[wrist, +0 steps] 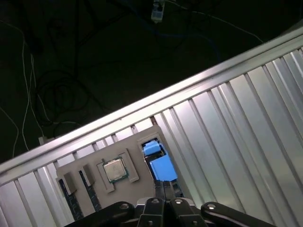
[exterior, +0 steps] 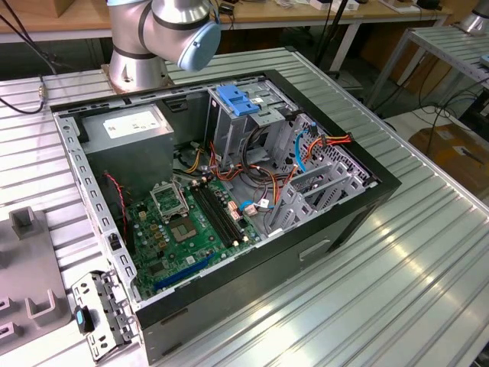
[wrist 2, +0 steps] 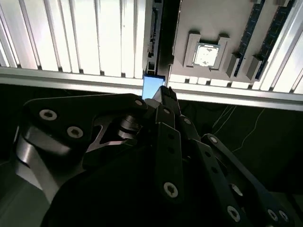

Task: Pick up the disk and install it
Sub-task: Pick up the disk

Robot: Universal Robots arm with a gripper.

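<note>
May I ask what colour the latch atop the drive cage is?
Blue; the latch shows best in exterior view.

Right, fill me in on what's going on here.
A robot arm is at the pick-up stage. Its gripper is poised at a grey parts holder, right at the blue-railed end of the disk, which stands on edge in a slot beside a processor chip. Whether it has hold of the disk I cannot tell. The computer case lies open on the table.

a robotics lab: ribbed aluminium bench [exterior: 397, 290], opened computer case [exterior: 252, 283], robot arm [exterior: 164, 30].
</note>
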